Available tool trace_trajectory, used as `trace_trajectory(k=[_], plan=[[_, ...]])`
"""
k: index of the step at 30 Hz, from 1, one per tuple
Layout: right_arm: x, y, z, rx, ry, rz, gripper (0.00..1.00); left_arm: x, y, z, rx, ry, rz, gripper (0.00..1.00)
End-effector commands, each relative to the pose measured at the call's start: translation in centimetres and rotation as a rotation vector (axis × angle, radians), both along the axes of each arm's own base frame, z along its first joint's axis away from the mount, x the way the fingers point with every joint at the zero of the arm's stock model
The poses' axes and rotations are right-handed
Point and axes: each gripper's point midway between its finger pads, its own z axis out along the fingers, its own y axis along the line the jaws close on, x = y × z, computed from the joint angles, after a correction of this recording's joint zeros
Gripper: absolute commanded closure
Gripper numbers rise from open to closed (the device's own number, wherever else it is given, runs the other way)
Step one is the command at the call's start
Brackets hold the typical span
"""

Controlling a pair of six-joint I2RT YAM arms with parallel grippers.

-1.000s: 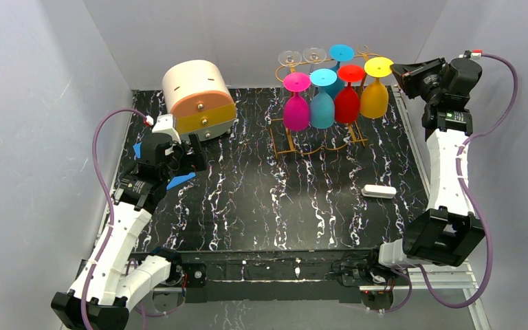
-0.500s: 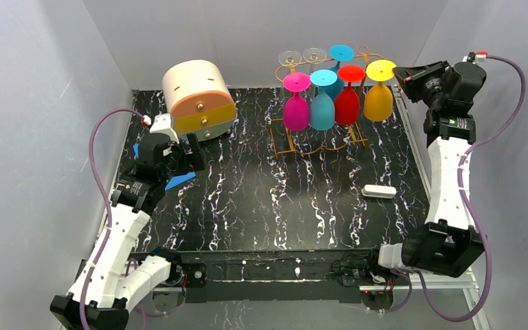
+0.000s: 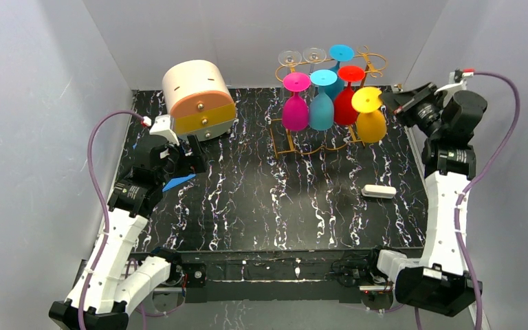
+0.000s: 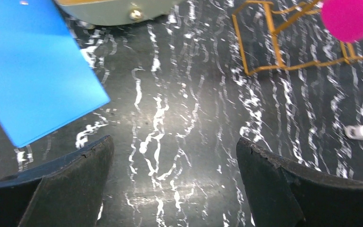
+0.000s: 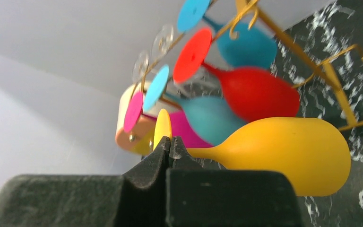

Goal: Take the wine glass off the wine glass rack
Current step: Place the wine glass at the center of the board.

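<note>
Near rack [image 5: 341,98], right end effector [image 5: 170,143] grips glass [image 5: 288,151]

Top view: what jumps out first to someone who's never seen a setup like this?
First, the bright glasses hanging upside down from a gold wire rack at the back of the black table. At the rack's right end, the right gripper pinches the foot of a yellow glass. A peach and yellow box sits back left.

No text, label, brand, number or sign can be read on anything shown in the three views.
</note>
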Motion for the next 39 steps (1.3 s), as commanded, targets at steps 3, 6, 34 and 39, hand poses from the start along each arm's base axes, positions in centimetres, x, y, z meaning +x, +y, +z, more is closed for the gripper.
trace_trajectory(k=[3,6,34,39], plan=[[-4.9,3.8,-3.0,-0.011,0.027,0.238,0.99,-2.0,-5.5,1.5,-0.196,0.027,-0.273,0.02],[-6.8,5.1,-5.0,0.002,0.079,0.334,0.99,-2.5,-7.3,2.1,-0.278,0.029,-0.346,0.02],[-18.5,26.0,-14.5,-0.169,0.001,0.967,0.99,-11.0,-19.3,-0.4,-0.619,0.191,-0.859,0.33],[-19.1,25.8,-13.4,-0.131,-0.076,0.977,0.99,-11.7,-19.8,0.2,-0.644,0.183,-0.927,0.45]])
